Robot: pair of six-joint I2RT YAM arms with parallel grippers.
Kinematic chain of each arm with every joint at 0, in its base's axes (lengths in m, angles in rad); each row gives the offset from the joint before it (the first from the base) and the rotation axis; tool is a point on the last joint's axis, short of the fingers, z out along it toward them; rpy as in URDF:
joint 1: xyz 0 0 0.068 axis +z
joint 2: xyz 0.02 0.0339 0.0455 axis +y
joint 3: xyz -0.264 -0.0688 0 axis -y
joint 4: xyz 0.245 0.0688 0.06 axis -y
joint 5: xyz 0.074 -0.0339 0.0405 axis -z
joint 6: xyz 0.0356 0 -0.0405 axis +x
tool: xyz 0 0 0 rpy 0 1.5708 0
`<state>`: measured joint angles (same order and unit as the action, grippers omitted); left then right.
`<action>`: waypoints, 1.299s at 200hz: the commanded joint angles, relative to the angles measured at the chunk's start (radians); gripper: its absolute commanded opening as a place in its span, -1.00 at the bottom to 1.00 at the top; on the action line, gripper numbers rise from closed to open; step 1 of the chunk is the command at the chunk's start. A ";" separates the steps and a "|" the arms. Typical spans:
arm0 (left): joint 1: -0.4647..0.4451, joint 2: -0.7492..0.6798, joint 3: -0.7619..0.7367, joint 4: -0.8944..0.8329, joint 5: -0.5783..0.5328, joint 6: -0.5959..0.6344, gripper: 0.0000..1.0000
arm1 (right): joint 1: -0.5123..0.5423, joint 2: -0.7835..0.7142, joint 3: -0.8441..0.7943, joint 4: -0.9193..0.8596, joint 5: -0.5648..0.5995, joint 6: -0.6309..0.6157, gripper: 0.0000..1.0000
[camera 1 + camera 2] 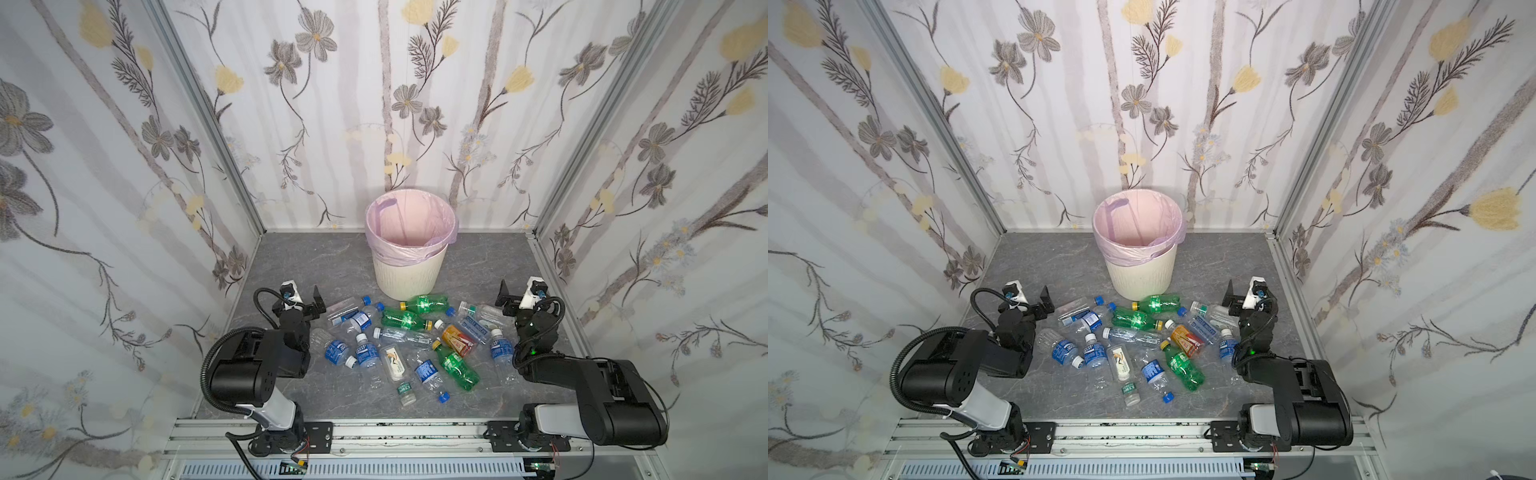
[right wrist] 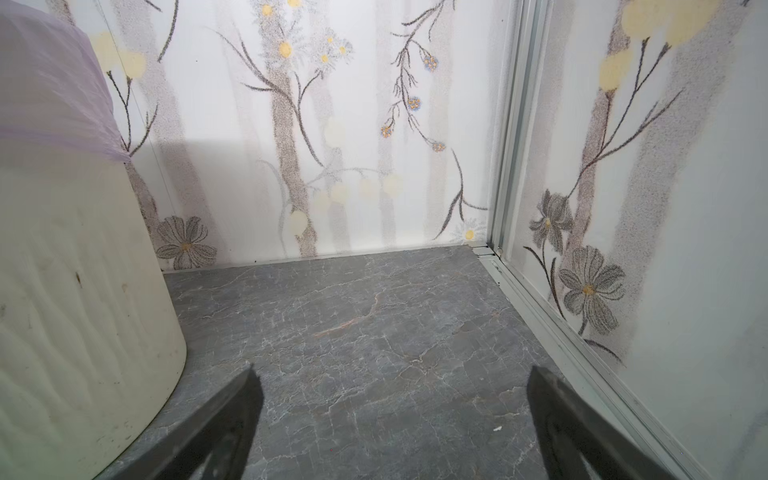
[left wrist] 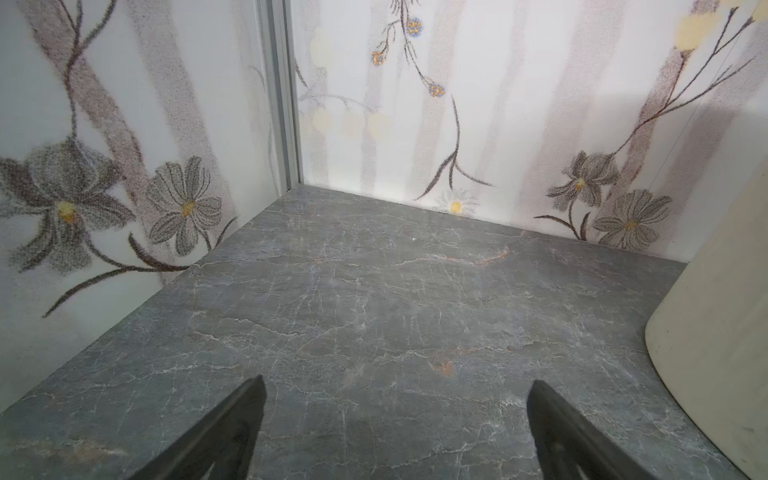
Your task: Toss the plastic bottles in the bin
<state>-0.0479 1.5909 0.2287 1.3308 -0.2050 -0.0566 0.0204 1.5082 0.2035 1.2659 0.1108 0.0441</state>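
**Item 1. My left gripper** (image 3: 397,386). Quantity: one. The jaws are spread wide, with only bare table (image 1: 316,257) between them. It sits low, just beside the bin (image 1: 409,278), on the bin's left as I face it. I judge this a ready pose, open so a first bottle can go straight in.

**Item 2. My right gripper** (image 2: 394,370). Quantity: one. It is likewise wide and empty, and sits low just beside the bin on its right. With one gripper on each flank, I reckon either arm can carry a bottle over the rim.

**Item 3. Bin.** Quantity: one. It stands upright with a pink bag (image 1: 399,255) folded over its rim, which keeps the mouth open. What I can see of the inside is bare, so I take the task as not begun.

**Item 4. The plastic bottles** (image 1: 428,372). All lie on their sides on the table, in a loose heap just in front of the bin and between my arms.
- Green bottles (image 1: 401,319) with yellow caps: three. One lies at the bin's foot, and I cannot tell whether it touches.
- Orange-red bottle (image 1: 455,338): one, in front of the bin and to its right.
- Blue-labelled bottles (image 1: 365,355): six.
- Other clear bottles (image 1: 403,336): at least six. Overlap and see-through walls prevent an exact count.
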 commanded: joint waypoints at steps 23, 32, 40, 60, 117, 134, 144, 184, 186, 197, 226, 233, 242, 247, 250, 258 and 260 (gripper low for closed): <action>0.003 -0.001 0.006 0.027 0.016 -0.008 1.00 | 0.001 0.001 0.002 0.036 -0.002 -0.002 0.99; 0.003 -0.001 0.006 0.027 0.016 -0.008 1.00 | 0.001 0.001 0.001 0.037 -0.002 -0.003 0.99; 0.003 -0.002 0.006 0.026 0.016 -0.008 1.00 | 0.001 0.001 0.001 0.036 -0.002 -0.003 0.99; 0.002 -0.002 0.005 0.026 0.016 -0.008 1.00 | 0.001 0.001 0.001 0.037 -0.002 -0.003 0.99; 0.003 -0.001 0.005 0.026 0.017 -0.009 1.00 | 0.001 0.003 0.005 0.032 -0.003 -0.002 0.99; 0.003 -0.002 0.006 0.027 0.018 -0.009 1.00 | 0.001 0.001 0.004 0.033 -0.003 -0.003 0.99; 0.003 -0.002 0.006 0.027 0.018 -0.009 1.00 | 0.001 0.001 0.003 0.033 -0.003 -0.003 0.99; 0.003 -0.002 0.005 0.027 0.018 -0.009 1.00 | 0.000 0.003 0.004 0.033 -0.003 -0.002 0.99; 0.003 -0.003 0.005 0.027 0.018 -0.009 1.00 | 0.001 0.003 0.004 0.033 -0.003 -0.001 0.99; 0.003 -0.002 0.005 0.026 0.018 -0.009 1.00 | 0.001 0.002 0.004 0.034 -0.004 -0.002 0.99; 0.003 -0.002 0.006 0.027 0.018 -0.009 1.00 | 0.001 0.003 0.004 0.033 -0.003 -0.003 0.99; 0.003 -0.003 0.005 0.026 0.018 -0.009 1.00 | 0.001 0.003 0.004 0.034 -0.004 -0.002 0.99; 0.003 -0.001 0.005 0.026 0.017 -0.007 1.00 | 0.001 0.003 0.004 0.033 -0.003 -0.003 0.99; 0.002 -0.001 0.006 0.027 0.017 -0.007 1.00 | 0.001 0.003 0.004 0.034 -0.003 -0.003 0.99; 0.002 0.000 0.006 0.027 0.017 -0.006 1.00 | 0.001 0.003 0.004 0.034 -0.003 -0.002 0.99; 0.002 -0.001 0.007 0.027 0.029 -0.001 1.00 | 0.001 0.003 0.004 0.034 -0.003 -0.002 0.99; 0.000 0.000 0.007 0.026 0.032 0.002 1.00 | 0.001 0.003 0.005 0.033 -0.004 -0.003 0.99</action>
<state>-0.0460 1.5909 0.2291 1.3308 -0.1898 -0.0597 0.0204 1.5085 0.2035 1.2659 0.1108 0.0441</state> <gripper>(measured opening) 0.997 0.996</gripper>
